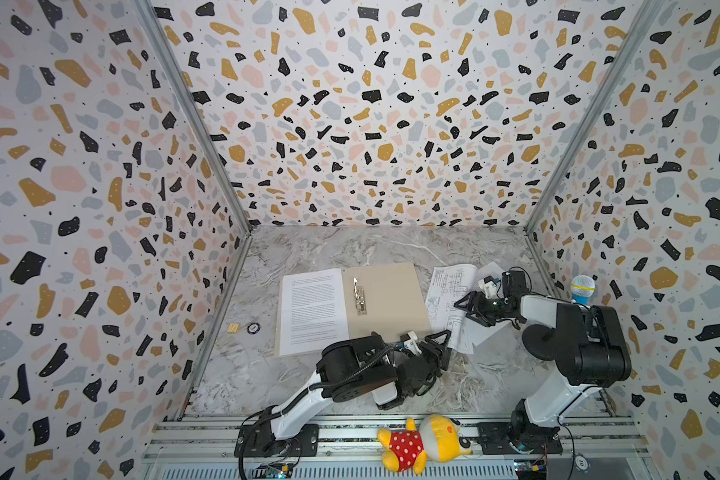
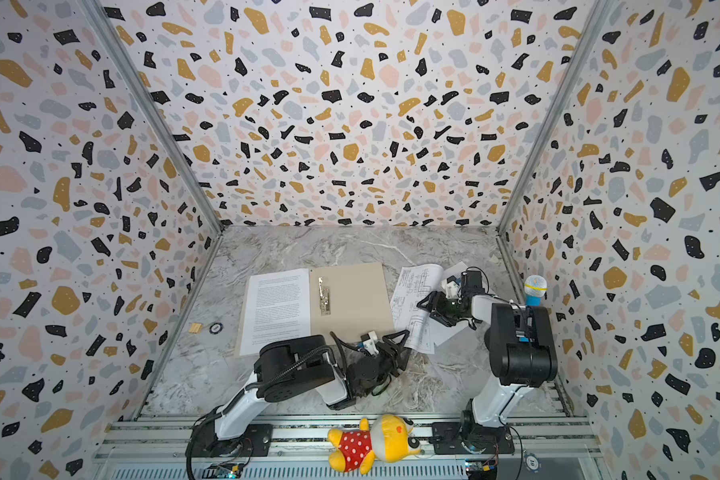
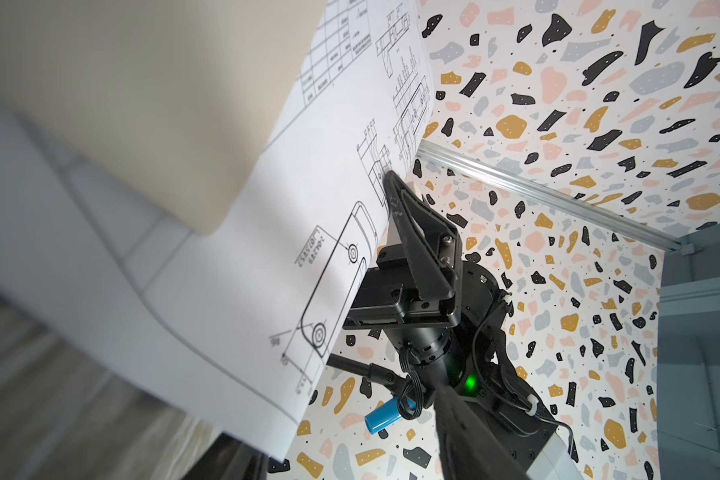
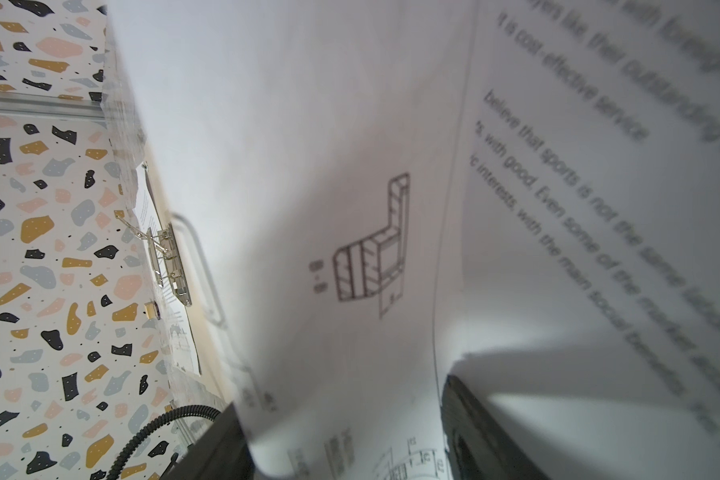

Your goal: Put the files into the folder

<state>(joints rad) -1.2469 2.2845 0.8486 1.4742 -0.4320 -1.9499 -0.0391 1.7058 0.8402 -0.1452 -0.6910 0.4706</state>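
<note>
Left wrist view gives us the reason for the present hold: the drawing sheet (image 3: 308,199) stands curled up off the table (image 1: 308,249), its edge running past a finger of the right end effector (image 1: 462,311), so it is propped where fingers can reach round it rather than lying flat. Both top views show the folder (image 1: 387,299) spread open, its clip (image 1: 359,296) bared at the spine and one text sheet (image 1: 312,311) already on its left half. We judge the right half is bare to take what remains. A second text sheet (image 4: 599,187) lies under the right arm, outside the folder.

The drawing sheet sits just beside the folder's right edge, between the two arms. The left end effector (image 1: 444,344) is at the sheet's near corner, fingers apart with the paper passing between them, gripping nothing that we can see. The right end effector is likewise parted, fingers well separated on either side of the sheet's middle. The right wrist view is blurred, so whether a pad presses the paper we cannot tell, though it probably only supports it. We judge the step in hand to be passing this sheet across toward the folder
</note>
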